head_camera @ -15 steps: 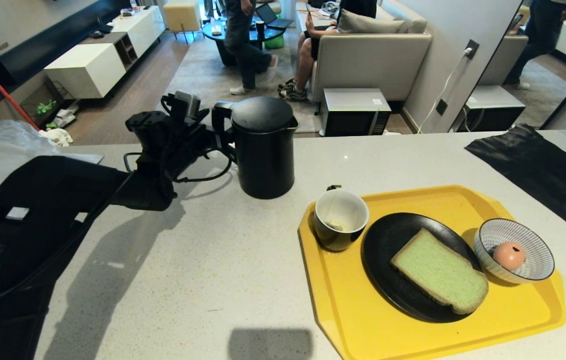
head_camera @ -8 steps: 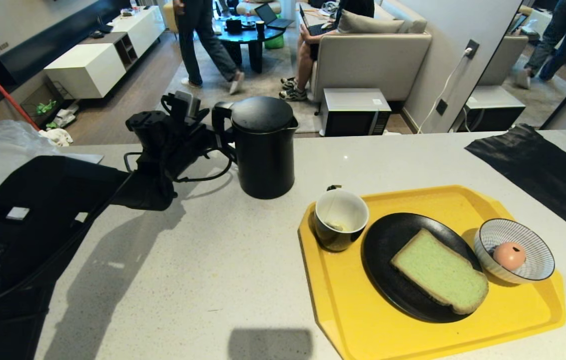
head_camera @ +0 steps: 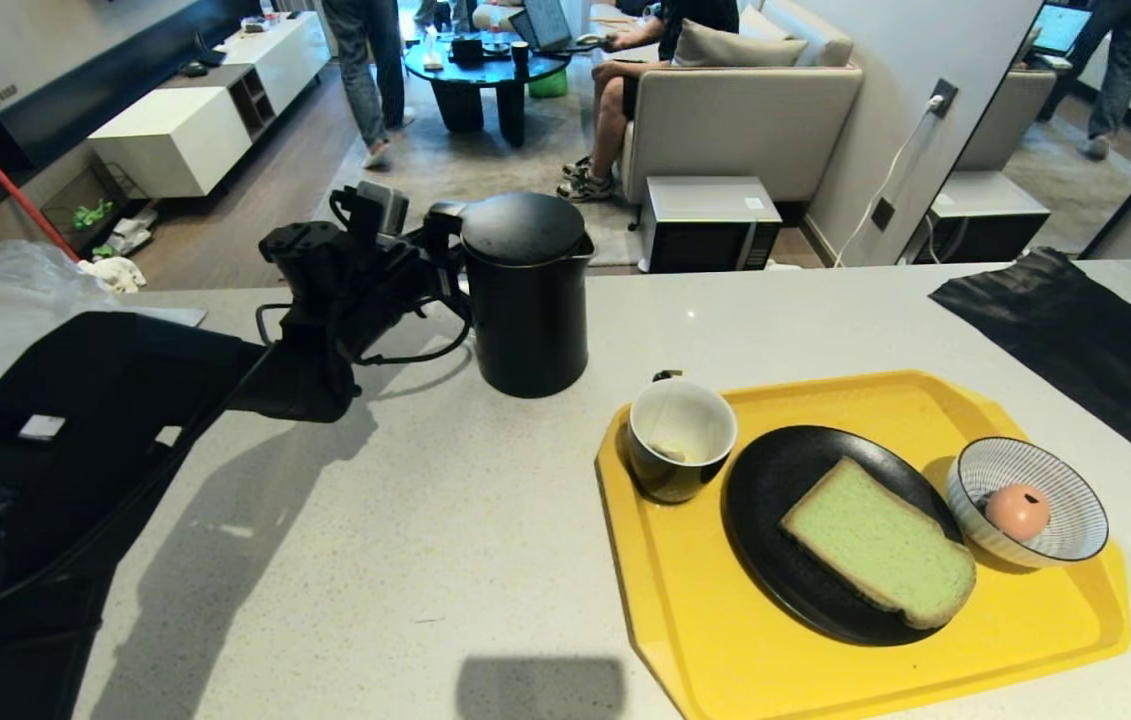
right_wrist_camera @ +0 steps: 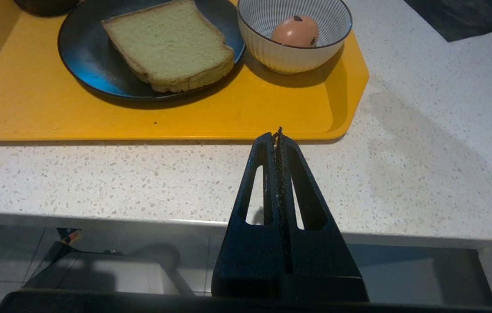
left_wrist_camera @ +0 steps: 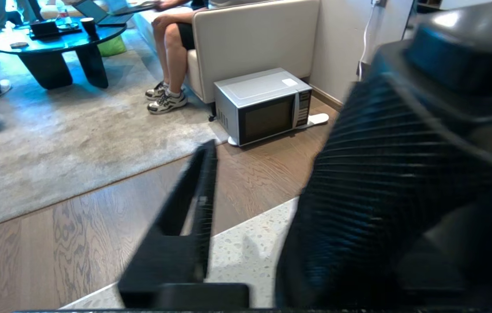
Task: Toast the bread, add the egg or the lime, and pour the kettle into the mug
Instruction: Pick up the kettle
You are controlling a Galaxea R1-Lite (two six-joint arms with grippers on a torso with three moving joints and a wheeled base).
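A: Head view: bread (head_camera: 877,556) lies on the plate (head_camera: 770,480), egg (head_camera: 1016,511) in its bowl (head_camera: 1075,500). What's left?

B: Pouring. Left gripper (head_camera: 430,262) sits at the kettle (head_camera: 527,295) handle, grip unclear; mug (head_camera: 680,438) unfilled; right gripper (right_wrist_camera: 278,134) closed, empty.

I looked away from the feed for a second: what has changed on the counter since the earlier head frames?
The left gripper has edged slightly closer to the kettle at its handle side, its fingers now closing around the handle. The kettle itself has not moved or lifted. The mug, the bread and the egg sit where they were on the yellow tray. The right gripper remains shut, parked off the counter's edge.
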